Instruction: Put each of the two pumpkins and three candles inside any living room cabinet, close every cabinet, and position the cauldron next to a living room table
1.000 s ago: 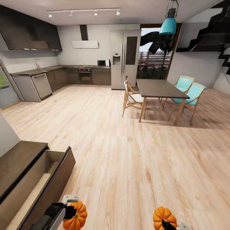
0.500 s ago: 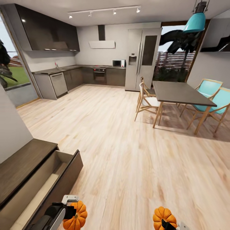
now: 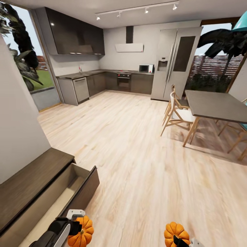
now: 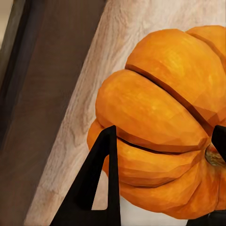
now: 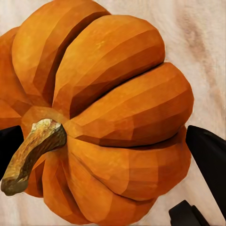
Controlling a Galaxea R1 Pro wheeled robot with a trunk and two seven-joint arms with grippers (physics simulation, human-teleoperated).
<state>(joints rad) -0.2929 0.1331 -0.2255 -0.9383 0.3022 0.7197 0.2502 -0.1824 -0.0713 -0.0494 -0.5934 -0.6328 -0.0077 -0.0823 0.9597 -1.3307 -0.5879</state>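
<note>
we carry a pumpkin (image 3: 81, 230) clenched in our left gripper (image 3: 73, 226) and a second pumpkin (image 3: 176, 233) in our right gripper (image 3: 181, 240), both low over the floor beside the cabinet (image 3: 31, 178) with its open drawer (image 3: 73, 187), where we judge stowing them calls for lowering each inside.
</note>
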